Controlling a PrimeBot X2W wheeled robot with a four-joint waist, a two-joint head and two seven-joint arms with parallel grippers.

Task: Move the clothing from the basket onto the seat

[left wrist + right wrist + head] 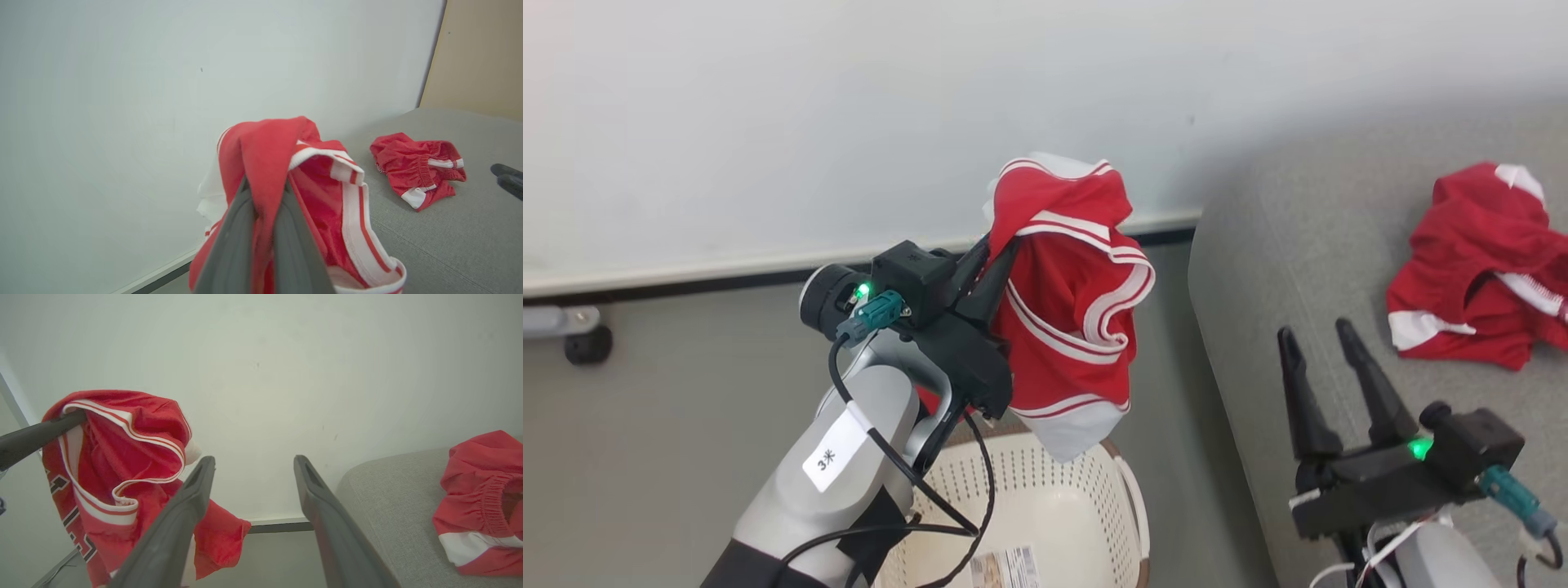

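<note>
My left gripper is shut on the red jersey, which hangs with its white trim above the cream basket. In the left wrist view the two fingers pinch a red fold of the jersey. The right wrist view shows the jersey with black-and-white lettering dangling at the left. The red shorts lie crumpled on the grey seat. My right gripper stands open over the seat's front edge, its fingers holding nothing.
A white wall with a dark baseboard runs behind everything. A castor wheel on a grey fitting sits at the far left on the floor. A paper label lies in the basket's bottom. A beige panel rises behind the seat.
</note>
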